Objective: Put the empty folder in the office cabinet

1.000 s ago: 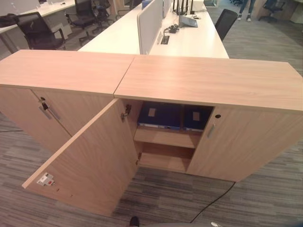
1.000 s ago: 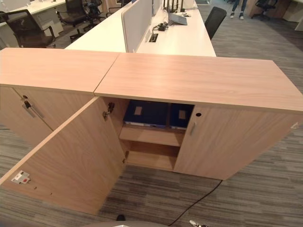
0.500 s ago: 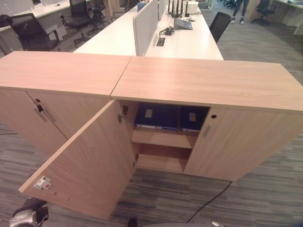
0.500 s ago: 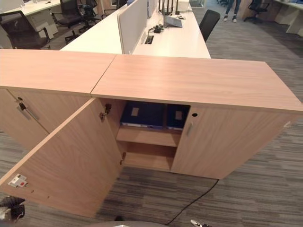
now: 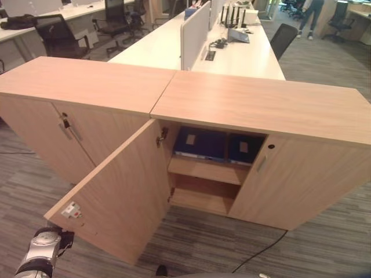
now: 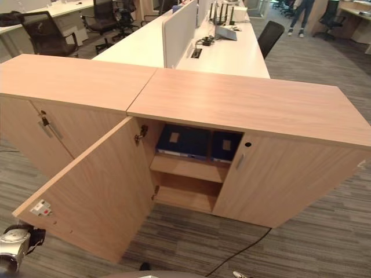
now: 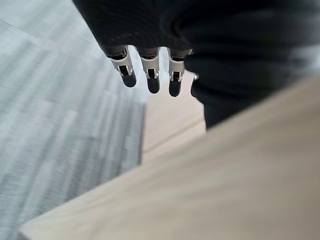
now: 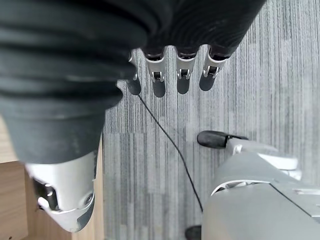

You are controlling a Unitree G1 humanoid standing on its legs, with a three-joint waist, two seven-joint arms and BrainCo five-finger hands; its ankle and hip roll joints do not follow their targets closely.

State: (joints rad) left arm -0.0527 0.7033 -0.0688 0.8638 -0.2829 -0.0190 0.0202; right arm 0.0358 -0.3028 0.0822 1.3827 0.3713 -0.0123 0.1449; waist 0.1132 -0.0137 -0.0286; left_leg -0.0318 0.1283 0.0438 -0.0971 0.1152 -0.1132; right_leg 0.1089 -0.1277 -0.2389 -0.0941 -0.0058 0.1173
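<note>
The office cabinet (image 5: 261, 104) stands in front of me with its left door (image 5: 122, 197) swung wide open. Two blue folders (image 5: 200, 143) (image 5: 244, 147) lie side by side on its upper shelf. The lower shelf (image 5: 203, 194) holds nothing. My left arm (image 5: 42, 252) comes in at the lower left, just below the open door's top outer corner. In its wrist view the left hand (image 7: 151, 75) hangs open beside the wooden door, holding nothing. The right hand (image 8: 183, 75) hangs open over the carpet, also holding nothing.
The cabinet's right door (image 5: 301, 185) is closed. A second cabinet (image 5: 64, 121) with closed doors and a key in its lock adjoins on the left. White desks (image 5: 243, 55) with a divider and office chairs (image 5: 55, 37) stand behind. A person's legs (image 5: 307, 11) show far back.
My left arm has risen into view at the lower left, by the open door's corner. The whole picture has shifted with the camera; the cabinet and folders are unmoved.
</note>
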